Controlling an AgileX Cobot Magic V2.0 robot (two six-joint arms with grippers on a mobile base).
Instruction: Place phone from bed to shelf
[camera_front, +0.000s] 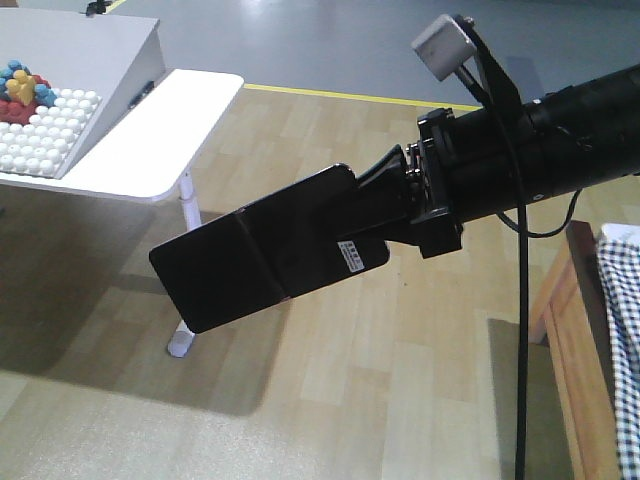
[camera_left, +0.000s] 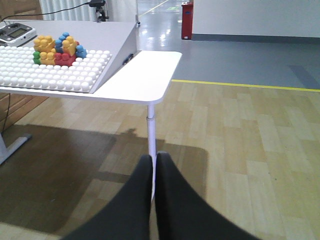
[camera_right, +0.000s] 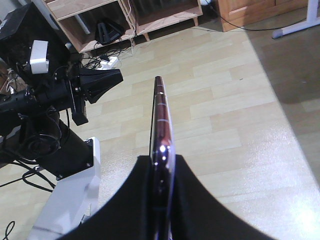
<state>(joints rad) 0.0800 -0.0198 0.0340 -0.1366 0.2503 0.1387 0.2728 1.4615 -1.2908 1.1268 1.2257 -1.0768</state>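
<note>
Phone (camera_front: 250, 265) gripped between right jaws (left jaws pressed together).

white sticker (camera_front: 357, 252) on phone (camera_front: 262, 258), print too small to read

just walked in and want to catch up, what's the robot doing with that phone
The right tool is shut on the phone, holding it in the air over the wooden floor. The bed shows at the edge of the front view, and the phone is not yet on the shelf. The left tool is shut and empty.
</note>
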